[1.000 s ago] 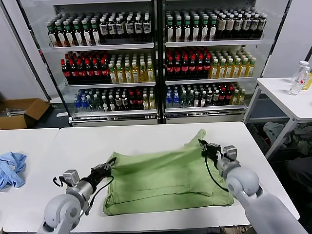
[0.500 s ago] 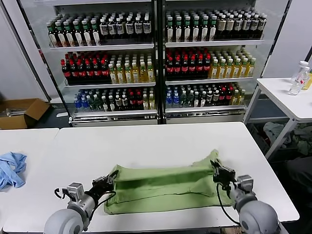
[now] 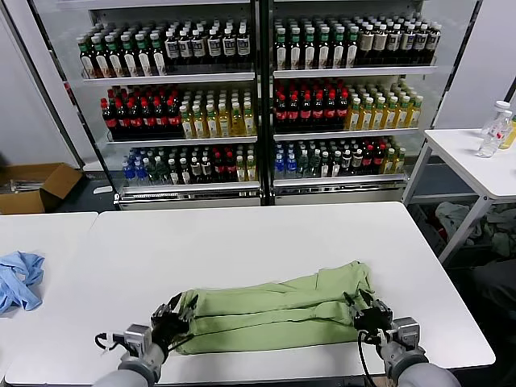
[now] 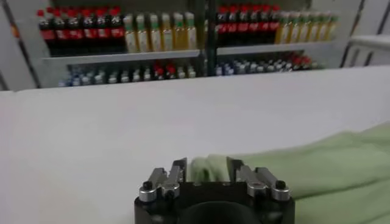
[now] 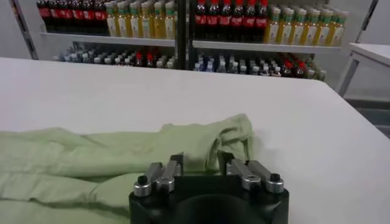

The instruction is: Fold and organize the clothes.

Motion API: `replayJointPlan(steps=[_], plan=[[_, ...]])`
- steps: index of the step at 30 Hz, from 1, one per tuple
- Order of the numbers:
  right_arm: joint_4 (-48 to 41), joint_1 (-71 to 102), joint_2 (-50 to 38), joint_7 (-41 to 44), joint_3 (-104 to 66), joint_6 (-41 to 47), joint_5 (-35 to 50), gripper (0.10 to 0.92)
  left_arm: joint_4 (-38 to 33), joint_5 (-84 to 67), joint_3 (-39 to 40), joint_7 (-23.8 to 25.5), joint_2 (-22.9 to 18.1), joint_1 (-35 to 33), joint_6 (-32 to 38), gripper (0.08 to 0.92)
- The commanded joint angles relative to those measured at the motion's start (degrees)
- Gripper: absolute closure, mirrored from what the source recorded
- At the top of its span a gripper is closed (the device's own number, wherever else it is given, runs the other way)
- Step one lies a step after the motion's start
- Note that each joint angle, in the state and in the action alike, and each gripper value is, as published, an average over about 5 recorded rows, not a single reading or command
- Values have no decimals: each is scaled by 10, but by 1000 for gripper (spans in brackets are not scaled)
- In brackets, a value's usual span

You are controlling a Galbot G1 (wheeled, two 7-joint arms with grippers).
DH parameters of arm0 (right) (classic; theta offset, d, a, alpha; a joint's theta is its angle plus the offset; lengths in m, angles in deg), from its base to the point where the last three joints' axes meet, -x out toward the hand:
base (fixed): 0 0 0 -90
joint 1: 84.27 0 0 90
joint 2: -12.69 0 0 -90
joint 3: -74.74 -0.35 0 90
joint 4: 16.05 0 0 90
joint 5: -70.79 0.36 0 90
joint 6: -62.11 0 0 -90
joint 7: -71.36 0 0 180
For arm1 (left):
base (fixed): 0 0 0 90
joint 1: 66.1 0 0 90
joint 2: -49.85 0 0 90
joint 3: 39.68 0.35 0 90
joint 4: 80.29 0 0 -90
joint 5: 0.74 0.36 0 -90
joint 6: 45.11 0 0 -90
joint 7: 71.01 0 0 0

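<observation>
The light green polo shirt [image 3: 274,310] lies folded into a long narrow band along the front of the white table [image 3: 242,242]. Its collar, buttons and chest print are hidden. My left gripper [image 3: 179,309] is at the band's left end, opening around a bunch of green cloth that shows between its fingers in the left wrist view [image 4: 207,165]. My right gripper [image 3: 355,306] is at the right end, opening at the shirt's edge [image 5: 200,159], with a sleeve [image 5: 228,131] lying just beyond it. The shirt also shows in the left wrist view [image 4: 329,164].
A light blue cloth [image 3: 18,278] lies on the adjoining table at the far left. Drink coolers [image 3: 258,105] stand behind the table. A side table [image 3: 476,157] with bottles [image 3: 493,129] stands at the right, and a cardboard box [image 3: 36,185] sits on the floor at the left.
Both grippers have pulled the shirt's far edge toward the table's front edge, folding it over itself into a narrow band. Both arms are now lower and closer to me.
</observation>
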Motion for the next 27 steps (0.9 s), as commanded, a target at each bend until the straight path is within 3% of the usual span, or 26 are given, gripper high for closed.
replayJointPlan(steps=[1,7,10,19,27], plan=[[17,33,13,1,-5,8,-22,465,-7,119,17,-71,-58,-50,7,478],[22,37,15,1,-6,6,-24,292,-20,-3,19,-33,-60,-50,-9,298],[24,39,14,1,-10,4,-23,227,-18,-62,15,-7,-58,-49,-15,274],[26,48,16,1,-19,-1,-23,203,30,-217,-4,12,-67,-30,-26,509],[24,46,11,0,-27,-7,-17,203,30,-259,-51,20,-63,-34,-17,743]])
